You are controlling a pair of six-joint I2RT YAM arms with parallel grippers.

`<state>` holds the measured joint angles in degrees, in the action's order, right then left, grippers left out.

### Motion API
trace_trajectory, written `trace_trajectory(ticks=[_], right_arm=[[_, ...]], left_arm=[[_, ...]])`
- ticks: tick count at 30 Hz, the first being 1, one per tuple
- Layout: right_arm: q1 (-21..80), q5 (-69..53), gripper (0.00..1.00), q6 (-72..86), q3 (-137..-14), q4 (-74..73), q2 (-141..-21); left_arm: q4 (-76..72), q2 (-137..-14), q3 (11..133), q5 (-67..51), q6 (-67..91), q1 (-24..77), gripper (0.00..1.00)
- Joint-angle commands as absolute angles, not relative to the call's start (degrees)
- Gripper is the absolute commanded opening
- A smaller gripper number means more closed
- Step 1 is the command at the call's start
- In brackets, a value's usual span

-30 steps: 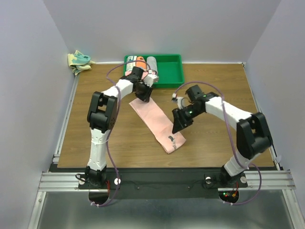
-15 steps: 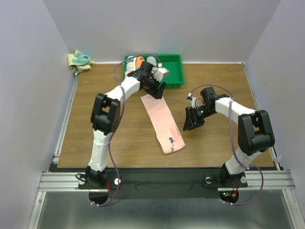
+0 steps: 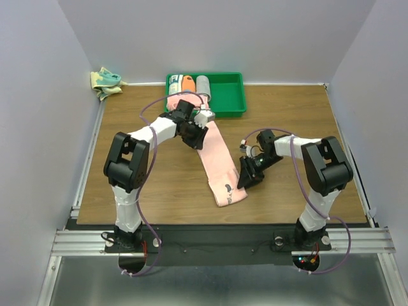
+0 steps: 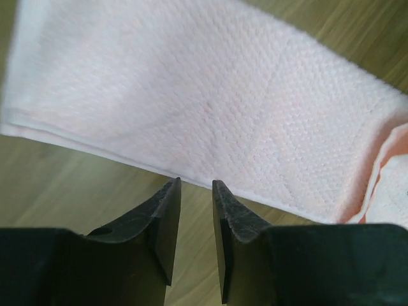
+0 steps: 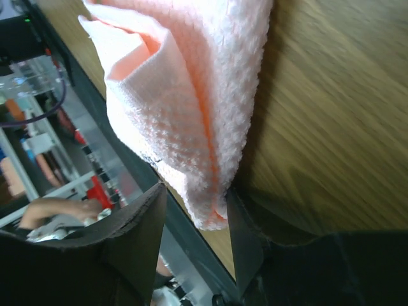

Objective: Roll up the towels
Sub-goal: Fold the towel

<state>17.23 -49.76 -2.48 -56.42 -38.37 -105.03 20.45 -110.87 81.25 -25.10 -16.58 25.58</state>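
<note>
Overhead, the pink towel lies flat, slanted on the table; the teal towel sits bunched at the far-left corner. Only the wrist views show the jaws: the left gripper is narrowly parted and empty at the pink towel's edge, and the right gripper straddles its folded corner, grip unclear.

This is a robotics lab test cell, not a lived-in room. A bare wooden surface is boxed in by plain pale walls on its left, far and right sides. Along the surface's near edge runs an aluminium rail with two black-and-white robot arms bolted to it, purple cables looping along them and small status lights glowing at the right base. Beyond the surface's near edge, the right wrist view shows blurred wiring and equipment.
</note>
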Motion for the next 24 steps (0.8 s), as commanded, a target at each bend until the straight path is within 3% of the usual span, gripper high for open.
trace_trajectory(ticks=[1,11,18,20,23,24], right_arm=[[18.54,-53.35,0.48,-1.76,-56.86,-35.6,-108.1],[21.71,-58.18,0.44,2.9,-59.76,-30.68,-114.6],[21.45,-53.19,0.44,6.24,-61.44,-27.43,-111.98],[20.66,-52.21,0.5,6.77,-61.61,-27.33,-109.96],[19.25,-50.2,0.5,6.95,-60.47,-27.51,-104.8],[18.99,-49.49,0.5,6.86,-60.29,-27.6,-103.2]], left_arm=[[17.14,-111.79,80.51,-27.95,-15.38,26.63,0.37],[13.89,-117.94,82.96,-22.69,-12.57,25.85,0.33],[17.31,-122.52,91.31,-22.59,-14.59,22.59,0.33],[18.45,-121.64,92.19,-23.63,-15.64,22.59,0.38],[18.98,-117.61,90.45,-25.04,-16.87,22.59,0.51],[18.98,-114.81,89.66,-25.4,-17.05,22.59,0.6]])
